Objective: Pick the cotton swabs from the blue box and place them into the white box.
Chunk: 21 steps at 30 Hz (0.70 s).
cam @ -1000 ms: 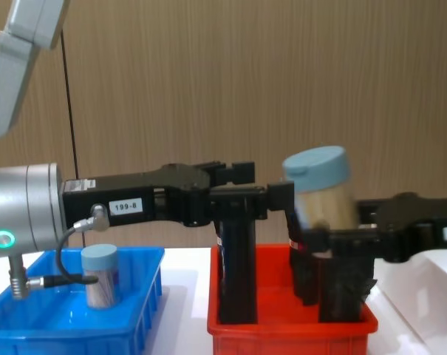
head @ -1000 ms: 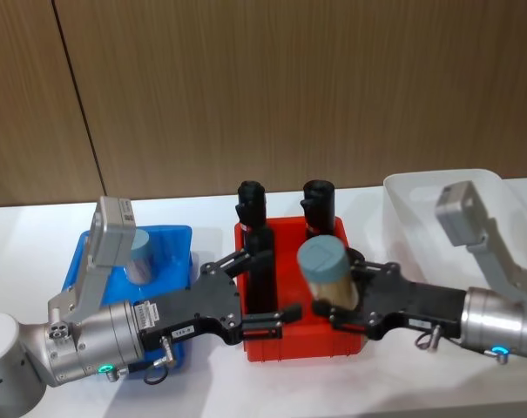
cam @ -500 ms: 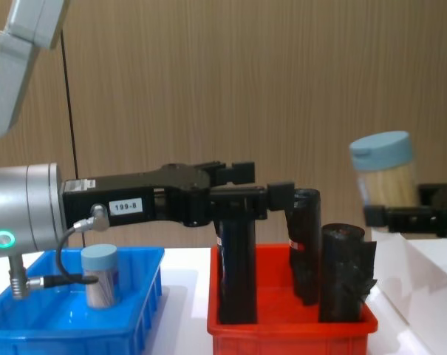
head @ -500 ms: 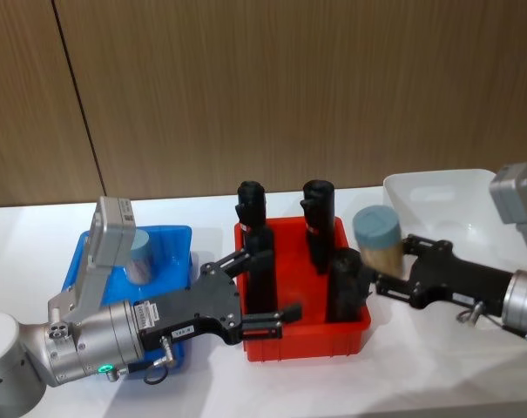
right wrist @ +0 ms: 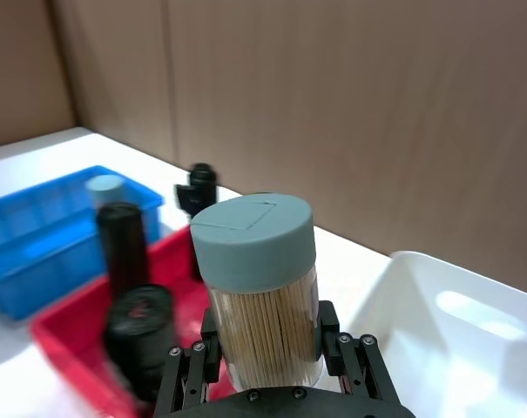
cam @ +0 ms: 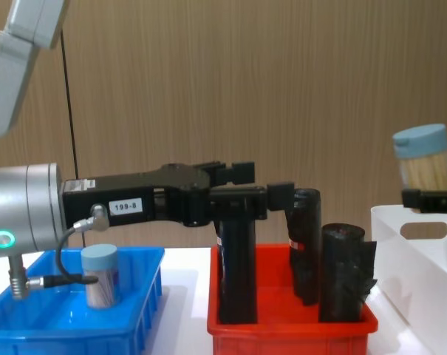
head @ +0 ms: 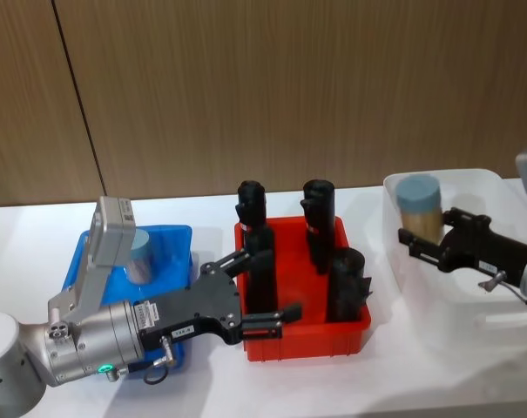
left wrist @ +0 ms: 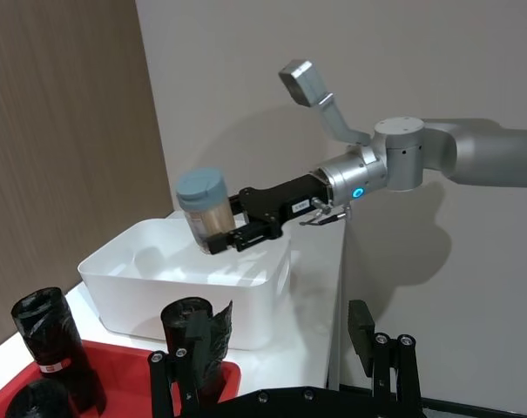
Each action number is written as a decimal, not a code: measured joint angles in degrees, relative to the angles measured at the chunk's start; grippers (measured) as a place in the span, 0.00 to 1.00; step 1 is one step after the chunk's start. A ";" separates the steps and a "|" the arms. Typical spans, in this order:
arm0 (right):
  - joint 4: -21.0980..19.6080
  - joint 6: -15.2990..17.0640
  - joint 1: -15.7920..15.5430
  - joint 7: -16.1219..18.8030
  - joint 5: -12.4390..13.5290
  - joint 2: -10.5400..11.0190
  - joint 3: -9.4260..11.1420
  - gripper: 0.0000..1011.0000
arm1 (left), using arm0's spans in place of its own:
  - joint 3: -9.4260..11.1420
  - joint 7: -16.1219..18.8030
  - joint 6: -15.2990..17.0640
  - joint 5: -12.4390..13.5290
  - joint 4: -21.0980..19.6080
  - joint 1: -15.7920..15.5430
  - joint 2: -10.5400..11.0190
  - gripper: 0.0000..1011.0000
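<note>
My right gripper (head: 422, 228) is shut on a cotton swab tub (head: 418, 202), a clear tub with a pale blue lid and swab sticks inside. It holds the tub upright above the near-left part of the white box (head: 472, 185). The chest view has the tub (cam: 427, 157) above the white box's rim (cam: 411, 214). A second cotton swab tub (head: 143, 253) stands in the blue box (head: 173, 237) at the left. My left gripper (head: 265, 294) is open and reaches over the red bin (head: 302, 338), beside a black roll (head: 261, 266).
Several tall black rolls (cam: 343, 270) stand in the red bin between the blue box and the white box. A wooden wall (head: 289, 87) runs behind the white table. Bare table lies in front of the bins.
My right gripper has carried the cotton swab tub to the right, from above the red bin to above the white box. The left arm has not moved.
</note>
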 joint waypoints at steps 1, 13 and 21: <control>0.43 0.01 0.25 -0.46 -0.06 -0.13 0.02 0.64 | 0.00 0.00 0.00 0.00 0.00 0.00 0.00 0.99; 10.61 -0.22 5.76 -6.80 -2.22 -2.89 -0.25 0.64 | 0.00 0.00 0.00 0.00 0.00 0.00 0.00 0.99; 16.59 -0.94 8.88 -9.10 -3.74 -4.40 -0.56 0.75 | 0.00 0.00 0.00 0.00 0.00 0.00 0.00 0.99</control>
